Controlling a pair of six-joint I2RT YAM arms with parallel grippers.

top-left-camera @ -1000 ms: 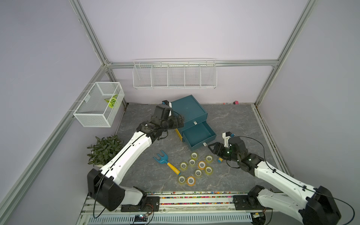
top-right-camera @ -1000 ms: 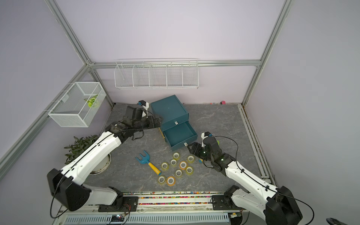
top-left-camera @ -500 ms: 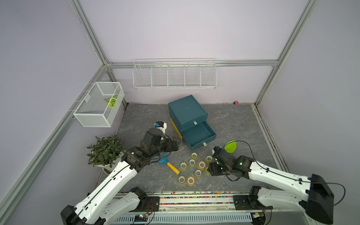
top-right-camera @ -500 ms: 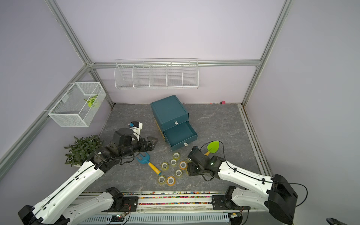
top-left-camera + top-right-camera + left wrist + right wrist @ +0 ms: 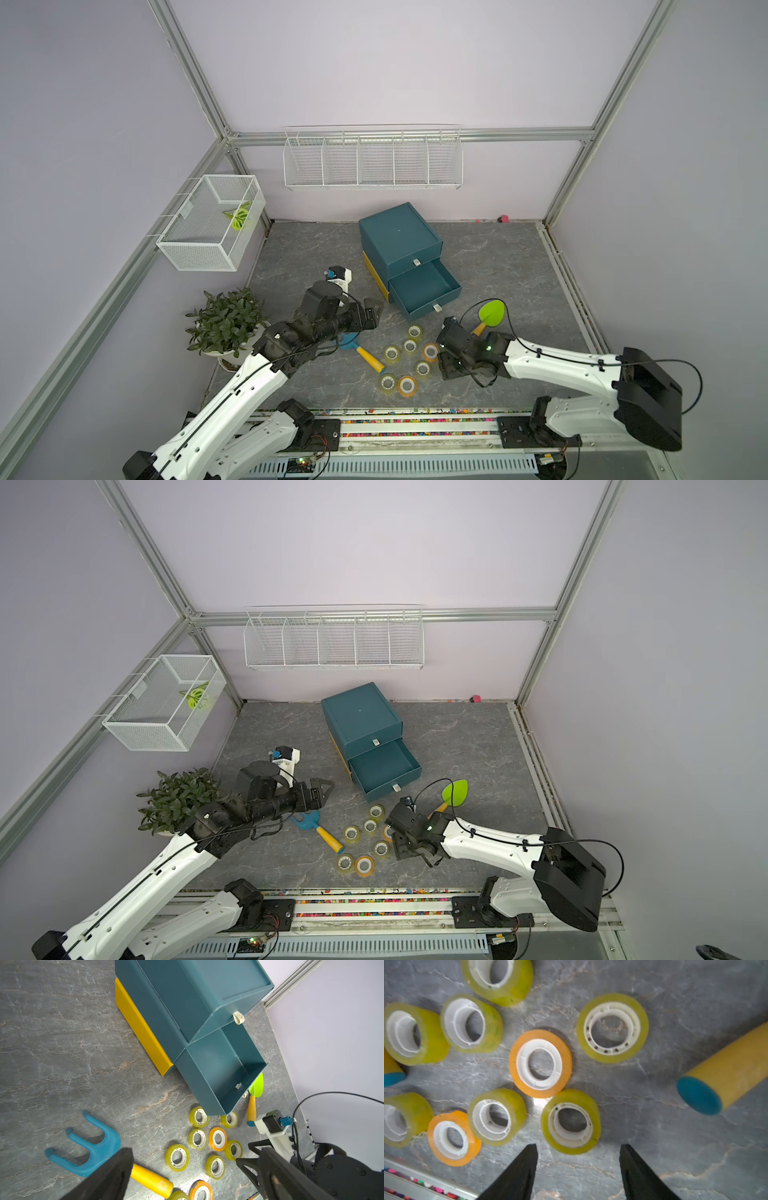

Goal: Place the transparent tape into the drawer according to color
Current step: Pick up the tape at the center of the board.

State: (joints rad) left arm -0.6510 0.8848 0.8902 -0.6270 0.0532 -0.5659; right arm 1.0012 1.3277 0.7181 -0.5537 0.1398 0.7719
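The right claw (image 5: pixel 578 1145), spread and empty, hangs over the floor where a yellow-green roll (image 5: pixel 571 1122) lies flat, hole up, just ahead of its tips, nearly centred between them; the left claw (image 5: pixel 374 318), also spread, is farther off.

Tape rolls (image 5: pixel 409 346): small, see-through, white cores; lay flat with holes up, clustered on the grey floor just in front of the open drawer.
Yellow-green rolls (image 5: pixel 177 1157): the majority.
Orange rolls (image 5: pixel 217 1138): two, among them.
Lower drawer (image 5: pixel 422 284): teal, pulled out.
Upper drawer (image 5: pixel 415 258): teal, shut.
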